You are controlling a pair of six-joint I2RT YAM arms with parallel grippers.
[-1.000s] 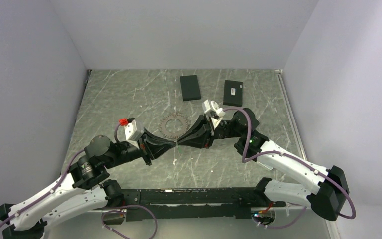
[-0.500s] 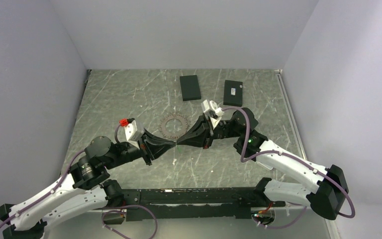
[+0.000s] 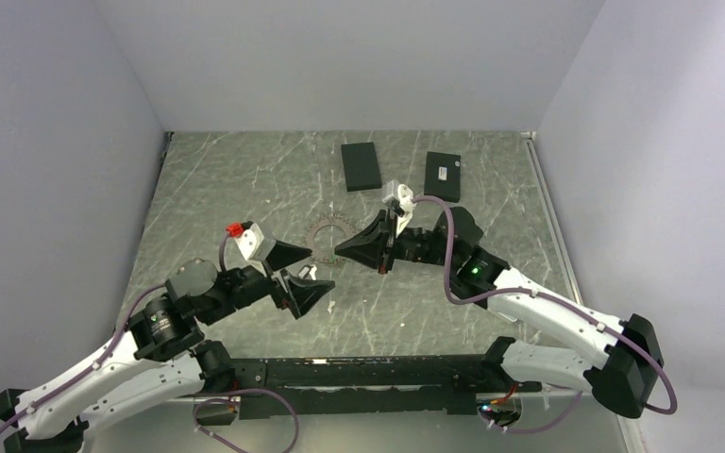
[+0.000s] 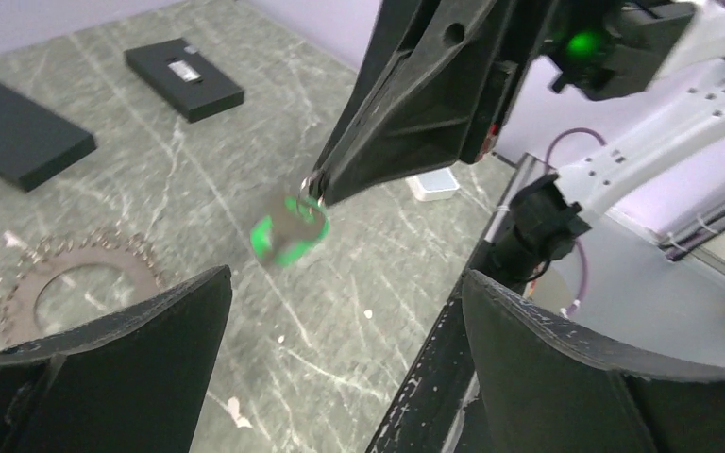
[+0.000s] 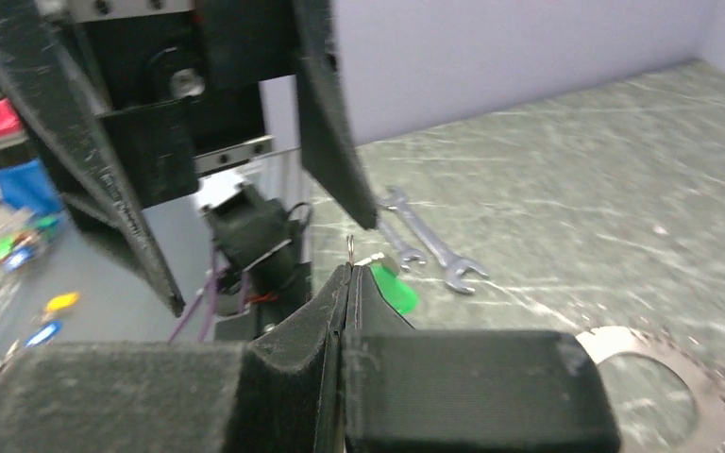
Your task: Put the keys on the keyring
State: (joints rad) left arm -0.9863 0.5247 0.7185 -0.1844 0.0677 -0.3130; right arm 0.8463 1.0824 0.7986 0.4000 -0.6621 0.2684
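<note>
— Grey marbled table (image 3: 227,179), two arms. Where's the keyring (image 4: 132,267)?
— In the right gripper's tips, with the green key hung on it.
— And the grippers?
— The right gripper (image 3: 340,250) is pinched tight on the keyring, held in the air. The left gripper (image 3: 321,271) is spread wide and empty.
— Progress?
— I'd say the green key is threaded.

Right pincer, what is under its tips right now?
A blurred green tag hangs from the shut right pincer, over the table; the keyring is in its tips. The pinched part is hidden.
</note>
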